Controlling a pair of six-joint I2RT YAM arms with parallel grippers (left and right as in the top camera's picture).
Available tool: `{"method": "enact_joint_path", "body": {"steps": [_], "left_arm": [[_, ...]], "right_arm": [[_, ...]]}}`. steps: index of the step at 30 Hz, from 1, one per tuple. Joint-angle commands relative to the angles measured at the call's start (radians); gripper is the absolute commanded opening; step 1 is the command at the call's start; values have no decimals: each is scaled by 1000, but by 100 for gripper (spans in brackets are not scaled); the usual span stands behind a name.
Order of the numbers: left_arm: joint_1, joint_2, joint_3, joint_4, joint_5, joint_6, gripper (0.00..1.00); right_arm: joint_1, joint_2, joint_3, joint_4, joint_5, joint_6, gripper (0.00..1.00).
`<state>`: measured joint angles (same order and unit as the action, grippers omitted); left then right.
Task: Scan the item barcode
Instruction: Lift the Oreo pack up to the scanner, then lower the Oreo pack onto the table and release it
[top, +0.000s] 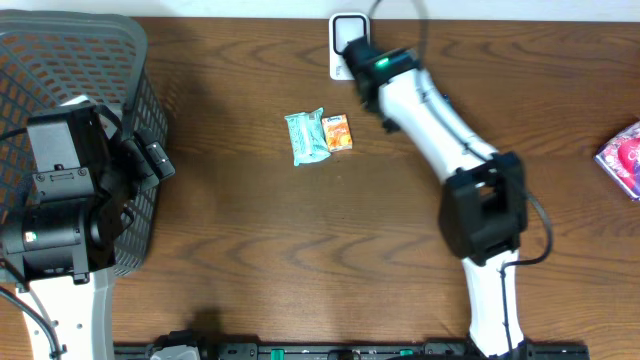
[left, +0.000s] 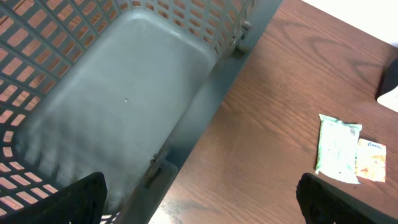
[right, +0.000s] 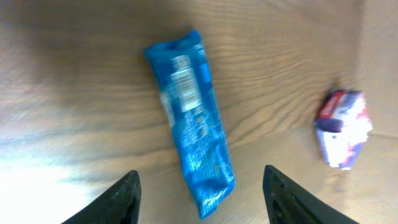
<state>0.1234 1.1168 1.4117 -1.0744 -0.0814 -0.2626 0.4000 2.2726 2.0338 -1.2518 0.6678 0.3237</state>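
Note:
The item, a blue packet (right: 194, 134), lies flat on the wooden table in the right wrist view, with its barcode (right: 183, 79) facing up. My right gripper (right: 201, 174) stands open over the packet's near end, a finger on each side and neither touching it. In the overhead view the right gripper (top: 358, 60) is at the far middle of the table, next to a white scanner (top: 346, 30), and its arm hides the blue packet. My left gripper (left: 208, 202) is open and empty above the rim of the grey basket (left: 205, 106).
A pale green packet (top: 306, 135) and a small orange packet (top: 338, 132) lie side by side mid-table. A pink and white packet (top: 622, 158) sits at the right edge. The grey mesh basket (top: 95, 45) fills the far left corner.

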Motion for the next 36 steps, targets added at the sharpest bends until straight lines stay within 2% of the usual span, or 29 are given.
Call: {"method": "enact_joint_path", "body": {"steps": [1,4,6,15,24,29,35,36], "left_arm": [[4,1,19,-3,-9,-5,98],[4,1,19,-3,-9,-5,98],[4,1,19,-3,-9,-5,98],[4,1,19,-3,-9,-5,98],[5,1,19,-3,-9,-5,98],[4,1,19,-3,-9,-5,98],[4,1,19,-3,-9,-5,98],[4,1,19,-3,-9,-5,98]], "right_arm": [[-136,-23,16,-1,-302,-150,64],[-225,-23,-9,3,-616,-331,62],[-259,-23,-32,4,-711,-389,57],[-229,-23,-140,70,-499,-387,59],[-158,-23,-295,213,-103,-247,64],[-169,-22,-369,292,-90,-278,65],[-205,-21,-475,384,-208,-299,53],[-212,-21,-490,394,-236,-298,42]]}}
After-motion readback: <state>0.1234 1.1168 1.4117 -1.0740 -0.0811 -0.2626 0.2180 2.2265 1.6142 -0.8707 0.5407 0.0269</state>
